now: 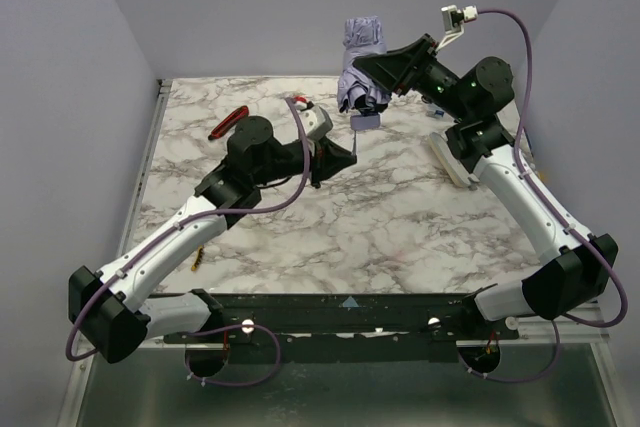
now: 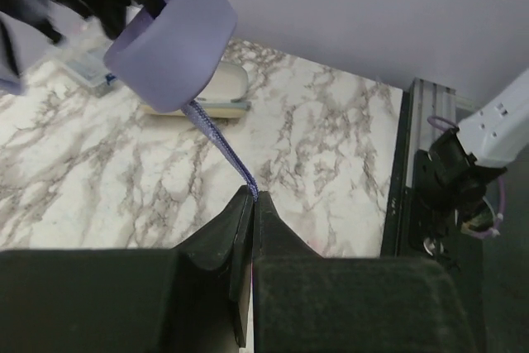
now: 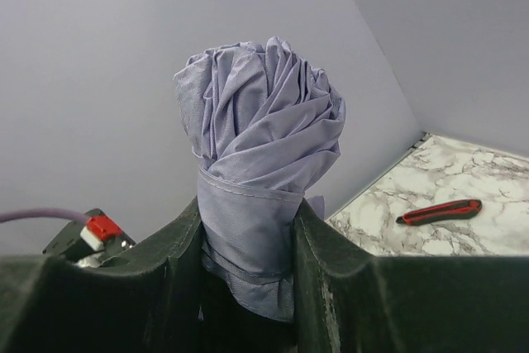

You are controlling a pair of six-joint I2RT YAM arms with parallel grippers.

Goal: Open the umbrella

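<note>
I hold the rolled umbrella (image 3: 260,121) aloft, clamped in my right gripper (image 3: 248,221), with my left gripper (image 2: 251,201) pinched on its wrist strap (image 2: 216,140); canopy not yet opened.

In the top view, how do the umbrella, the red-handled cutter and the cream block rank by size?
1. the umbrella, largest, though held up nearer the camera
2. the cream block
3. the red-handled cutter, similar in length but thinner
</note>
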